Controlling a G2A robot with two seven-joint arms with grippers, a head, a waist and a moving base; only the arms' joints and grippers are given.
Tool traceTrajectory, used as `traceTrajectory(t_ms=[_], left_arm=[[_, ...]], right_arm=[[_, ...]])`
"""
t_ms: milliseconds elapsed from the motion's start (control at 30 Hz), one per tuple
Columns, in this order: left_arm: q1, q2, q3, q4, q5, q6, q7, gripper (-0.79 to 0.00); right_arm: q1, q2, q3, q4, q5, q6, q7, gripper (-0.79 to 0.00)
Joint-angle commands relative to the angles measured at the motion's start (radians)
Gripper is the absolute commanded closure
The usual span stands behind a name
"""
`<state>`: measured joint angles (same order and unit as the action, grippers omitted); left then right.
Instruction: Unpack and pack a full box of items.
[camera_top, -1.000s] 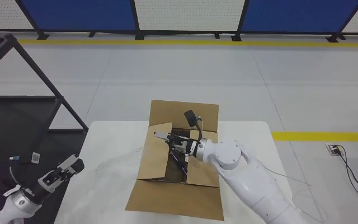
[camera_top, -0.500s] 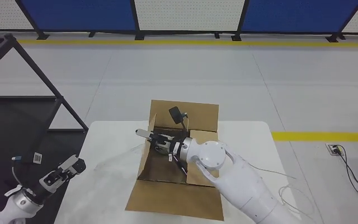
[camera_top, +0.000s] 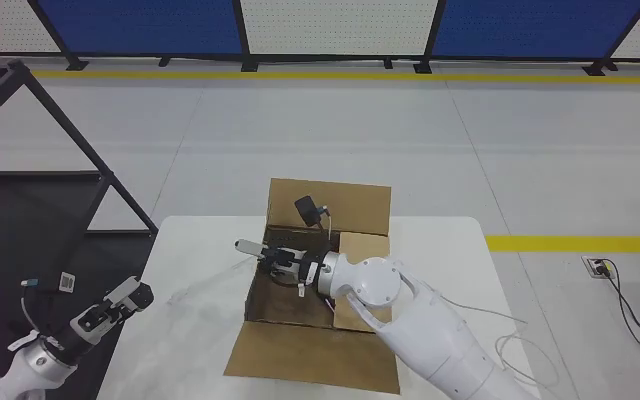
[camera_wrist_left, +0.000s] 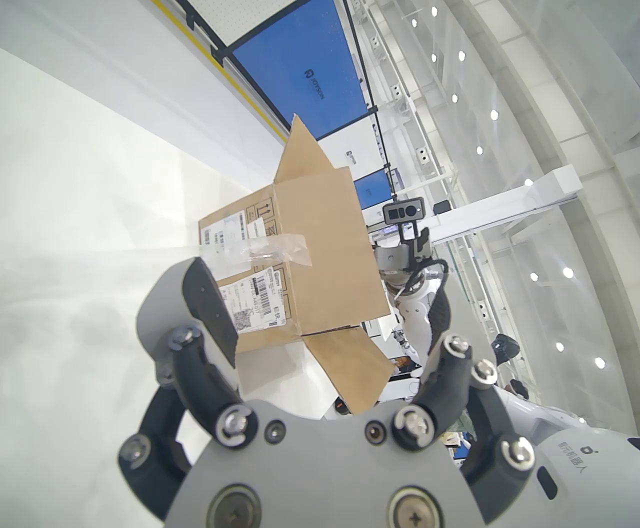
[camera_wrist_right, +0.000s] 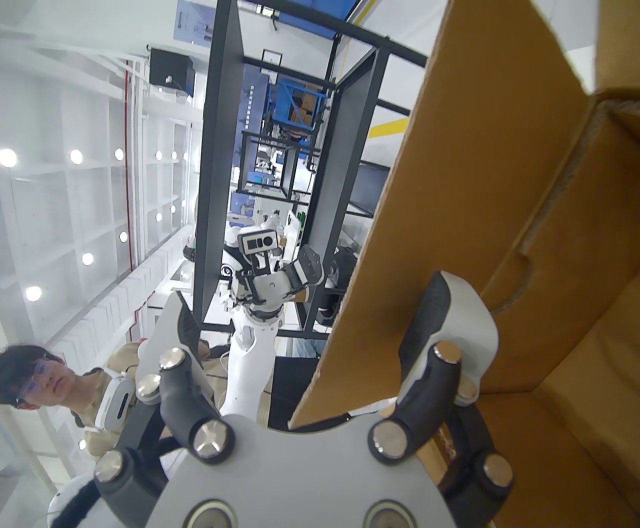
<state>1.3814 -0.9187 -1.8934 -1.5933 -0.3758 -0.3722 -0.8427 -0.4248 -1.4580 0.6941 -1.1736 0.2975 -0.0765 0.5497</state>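
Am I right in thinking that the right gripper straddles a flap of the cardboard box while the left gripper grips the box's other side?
Not quite: the left gripper grips nothing. The top view shows it near the edge of the table, well apart from the cardboard box. The right gripper does straddle a flap, as you say.

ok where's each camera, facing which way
top view: above the arms, looking down on the table and open cardboard box; right arm and left arm show.
left wrist view: left wrist, facing the box's labelled side past open left fingers.
right wrist view: right wrist, facing along a flap its open right fingers straddle.
shared: both wrist views show the box and other arm.
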Motion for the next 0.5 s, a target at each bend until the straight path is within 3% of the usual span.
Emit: traceTrajectory(t_ms=[0,200,467], left_arm=[[0.002,-0.001,0.001,-0.003,0.001,0.004,0.01,-0.785],[0.027,-0.003,-0.003,-0.022,0.001,-0.001,0.048,-0.785],[0.051,-0.005,-0.031,-0.01,-0.035,-0.011,0.063,-0.785]], right_arm=[[0.01,-0.009,-0.009,0.005,-0.005,-0.006,0.009,-0.785],[0.058,-0.055,-0.056,0.069,0.016,-0.039,0.015,-0.785],[0.141,-0.152,-0.151,0.217,0.033,-0.052,-0.029,-0.785]])
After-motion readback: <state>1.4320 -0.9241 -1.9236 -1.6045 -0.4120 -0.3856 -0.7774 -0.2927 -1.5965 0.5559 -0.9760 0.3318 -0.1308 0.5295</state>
